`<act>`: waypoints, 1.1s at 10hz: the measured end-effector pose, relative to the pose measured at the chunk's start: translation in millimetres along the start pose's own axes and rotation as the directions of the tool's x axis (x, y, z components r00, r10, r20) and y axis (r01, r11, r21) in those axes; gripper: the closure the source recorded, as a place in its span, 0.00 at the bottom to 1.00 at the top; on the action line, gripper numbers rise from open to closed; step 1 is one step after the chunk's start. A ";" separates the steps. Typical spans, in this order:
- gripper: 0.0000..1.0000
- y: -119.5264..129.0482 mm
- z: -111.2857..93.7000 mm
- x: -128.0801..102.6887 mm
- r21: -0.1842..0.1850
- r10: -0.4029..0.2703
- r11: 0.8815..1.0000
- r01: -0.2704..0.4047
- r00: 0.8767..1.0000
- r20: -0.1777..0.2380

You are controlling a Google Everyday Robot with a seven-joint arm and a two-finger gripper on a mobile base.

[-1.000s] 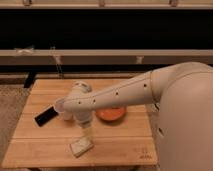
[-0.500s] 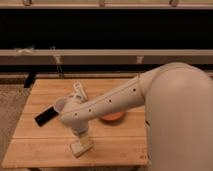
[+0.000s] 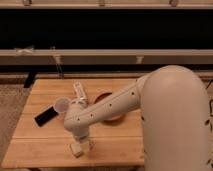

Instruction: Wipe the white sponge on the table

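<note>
Pincer (image 3: pixel 81 142) seemingly over white sponge (image 3: pixel 76 149), near table (image 3: pixel 35 150) front edge, bare planks alongside

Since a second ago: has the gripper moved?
Yes. The gripper moved down, and is now at the white sponge.

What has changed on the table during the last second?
The gripper moved down toward the sponge. Its jaws stayed open, and no grasp is visible. The sponge, cup, tube, black object and bowl stayed where they were on the table.
</note>
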 end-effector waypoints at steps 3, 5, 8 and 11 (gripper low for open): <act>0.23 -9.1 13.3 1.5 0.020 0.012 1.000 -0.012 1.000 -0.012; 0.40 -13.9 20.5 1.7 0.028 0.024 0.999 -0.023 1.000 -0.004; 0.69 -14.1 19.3 2.0 0.026 0.028 0.999 -0.028 1.000 -0.004; 0.97 -15.4 16.9 0.8 0.030 0.027 0.999 -0.027 1.000 0.000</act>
